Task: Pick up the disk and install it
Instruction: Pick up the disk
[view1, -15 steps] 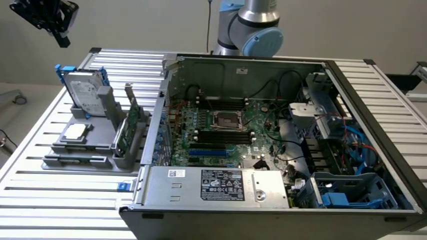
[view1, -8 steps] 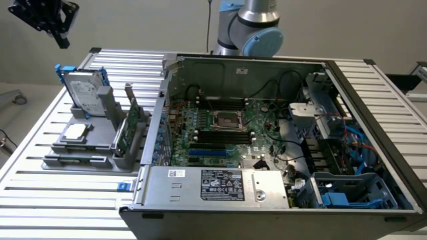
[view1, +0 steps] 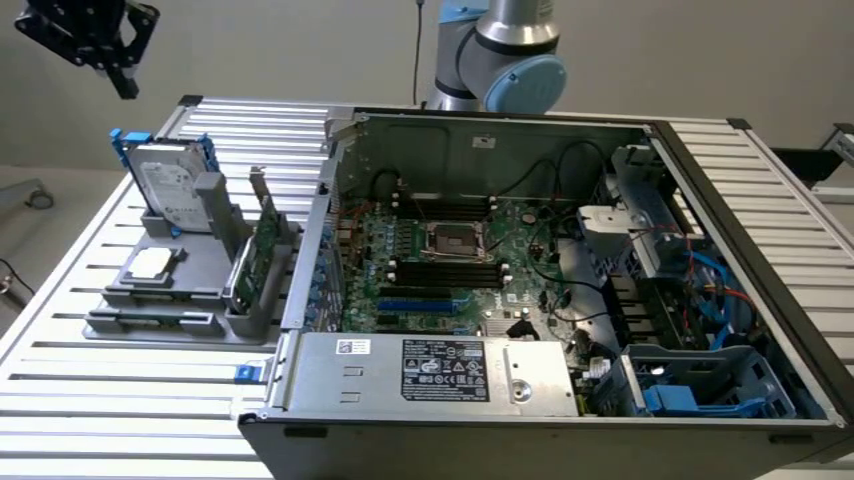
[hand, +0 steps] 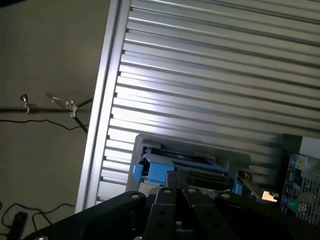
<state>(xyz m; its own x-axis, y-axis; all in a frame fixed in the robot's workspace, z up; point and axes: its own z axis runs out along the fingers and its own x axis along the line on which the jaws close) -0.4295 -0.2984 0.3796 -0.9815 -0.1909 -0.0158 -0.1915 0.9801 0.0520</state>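
One clenched, empty pincer (view1: 124, 86) hangs above the disk (view1: 167, 185), well apart.

The black gripper (view1: 123, 86) hangs high, empty, near the far corner of the slatted table (view1: 120, 410) on the exterior view's left, pointing down. In the wrist view its two fingers (hand: 161, 212) are pressed together. The arm's blue-capped joint (view1: 518, 65) rises behind the table's far edge.

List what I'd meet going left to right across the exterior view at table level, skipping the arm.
disk → green circuit card → processor socket → blue drive cage
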